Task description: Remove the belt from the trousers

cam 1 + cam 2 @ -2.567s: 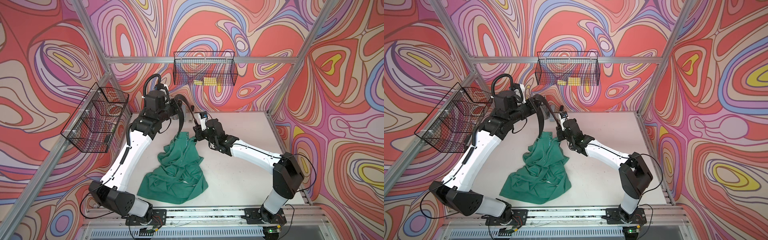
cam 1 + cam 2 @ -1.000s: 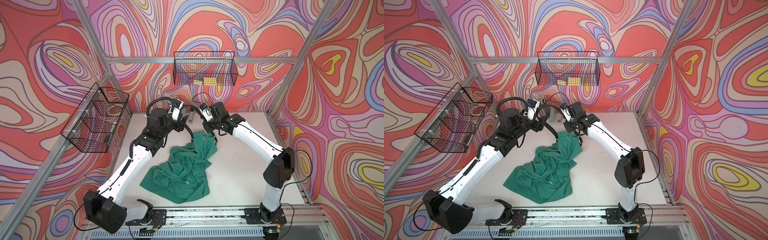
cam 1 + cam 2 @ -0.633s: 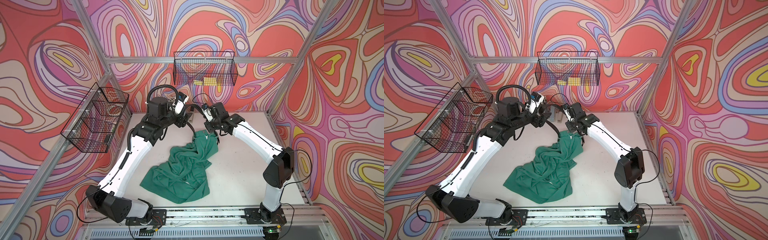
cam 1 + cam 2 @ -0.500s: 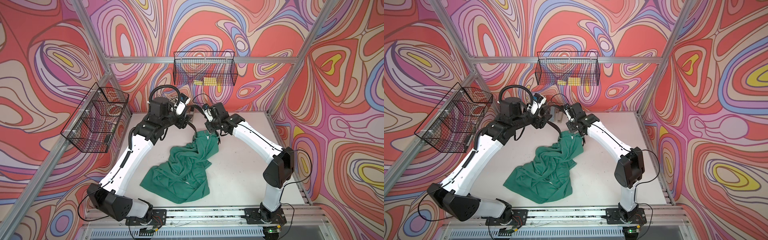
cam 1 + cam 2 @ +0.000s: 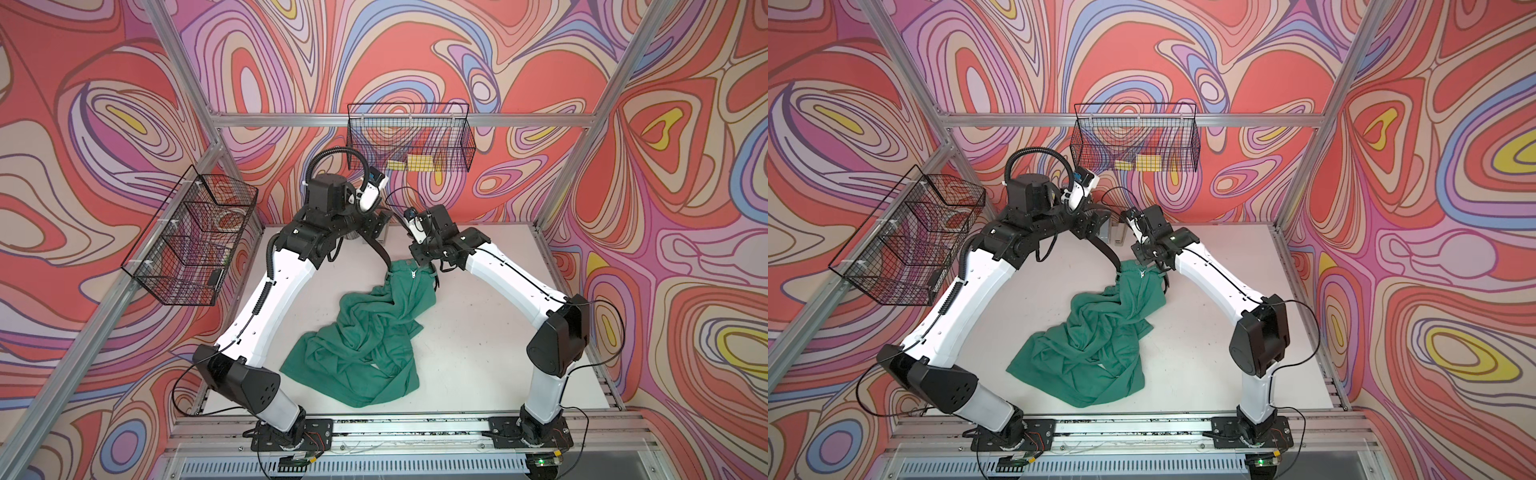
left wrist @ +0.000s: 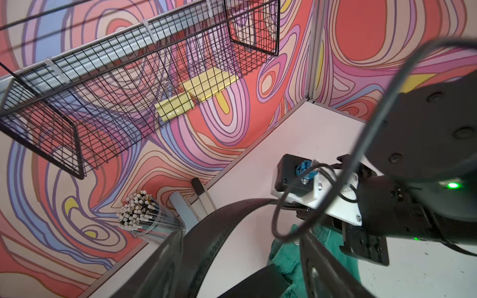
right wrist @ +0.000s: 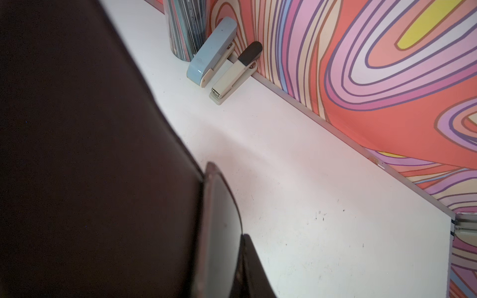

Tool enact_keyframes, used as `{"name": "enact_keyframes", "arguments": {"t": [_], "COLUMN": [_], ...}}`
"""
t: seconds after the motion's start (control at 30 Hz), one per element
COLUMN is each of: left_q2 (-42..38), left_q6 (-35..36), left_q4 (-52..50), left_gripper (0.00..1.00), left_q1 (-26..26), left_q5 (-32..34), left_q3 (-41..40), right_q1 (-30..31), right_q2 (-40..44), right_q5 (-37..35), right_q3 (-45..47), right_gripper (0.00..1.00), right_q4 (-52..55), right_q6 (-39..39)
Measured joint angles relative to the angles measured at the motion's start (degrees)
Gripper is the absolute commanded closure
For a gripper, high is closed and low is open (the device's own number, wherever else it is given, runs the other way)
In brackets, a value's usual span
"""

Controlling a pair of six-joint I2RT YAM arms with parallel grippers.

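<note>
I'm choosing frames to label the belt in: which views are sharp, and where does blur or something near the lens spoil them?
In both top views: belt and trousers sharp, evenly lit. Left wrist view: belt close and soft, basket behind crisp. Right wrist view: a dark blurred shape covers nearly half the picture, staplers beyond sharp.

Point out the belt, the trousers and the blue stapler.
belt [image 6: 219, 227]: left wrist view, on the curving strap.
trousers [image 5: 365, 332]: a top view, on the crumpled middle of the cloth.
blue stapler [image 7: 211, 55]: right wrist view, on its top cover.
</note>
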State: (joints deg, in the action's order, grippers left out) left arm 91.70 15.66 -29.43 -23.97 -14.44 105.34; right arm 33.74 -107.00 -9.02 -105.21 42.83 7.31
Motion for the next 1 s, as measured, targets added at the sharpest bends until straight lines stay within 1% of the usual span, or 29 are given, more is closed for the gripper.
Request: {"name": "enact_keyframes", "arguments": {"t": [0.1, 0.17, 0.23, 0.3, 0.37, 0.53, 0.63, 0.7, 0.77, 0.87, 1.0], "left_q2": [1.7, 1.8, 1.7, 1.7, 1.8, 1.6, 1.1, 0.7, 0.5, 0.4, -0.9], "left_q6": [1.0, 2.1, 2.8, 3.2, 3.6, 3.9, 4.6, 5.2, 5.6, 5.6, 5.5], "left_q4": [0.1, 0.9, 1.9, 2.2, 2.0, 2.2, 2.3, 2.5, 2.5, 2.7, 4.6], "left_gripper": [0.26, 0.26, 0.3, 0.36, 0.39, 0.38, 0.32, 0.33, 0.43, 0.63, 0.96], "left_q1": [0.0, 0.1, 0.1, 0.0, 0.0, 0.0, 0.0, 0.0, -0.2, -0.3, -1.2], "left_q5": [-0.5, -1.2, -2.4, -3.3, -3.8, -4.1, -4.1, -3.6, -2.3, 0.8, 3.4], "left_q3": [-0.7, -2.9, -5.2, -6.8, -7.4, -8.0, -9.9, -11.5, -12.5, -12.8, -13.5], "right_q1": [0.0, -0.3, -1.0, -1.6, -2.2, -2.8, -3.1, -3.3, -3.4, -3.6, -4.1], "right_q2": [0.7, 1.4, 2.0, 2.3, 2.4, 2.4, 2.4, 2.4, 2.4, 2.4, 2.4], "right_q5": [1.7, 3.4, 5.5, 7.4, 9.2, 12.8, 14.6, 15.6, 16.9, 18.8, 22.2], "right_q3": [0.2, 0.5, 0.7, 0.7, 0.7, 0.5, 0.1, 0.0, 0.0, 0.0, 0.0], "right_gripper": [1.0, 1.0, 1.0, 1.0, 1.0, 1.0, 1.0, 1.0, 1.0, 1.0, 1.0], "right_q4": [0.0, 0.1, 0.1, 0.0, 0.0, 0.1, 0.1, 0.1, 0.1, 0.1, -0.6], "right_q6": [0.3, 0.5, 0.5, 0.6, 0.6, 0.3, -0.1, -0.2, -0.3, -0.4, -1.0]}}
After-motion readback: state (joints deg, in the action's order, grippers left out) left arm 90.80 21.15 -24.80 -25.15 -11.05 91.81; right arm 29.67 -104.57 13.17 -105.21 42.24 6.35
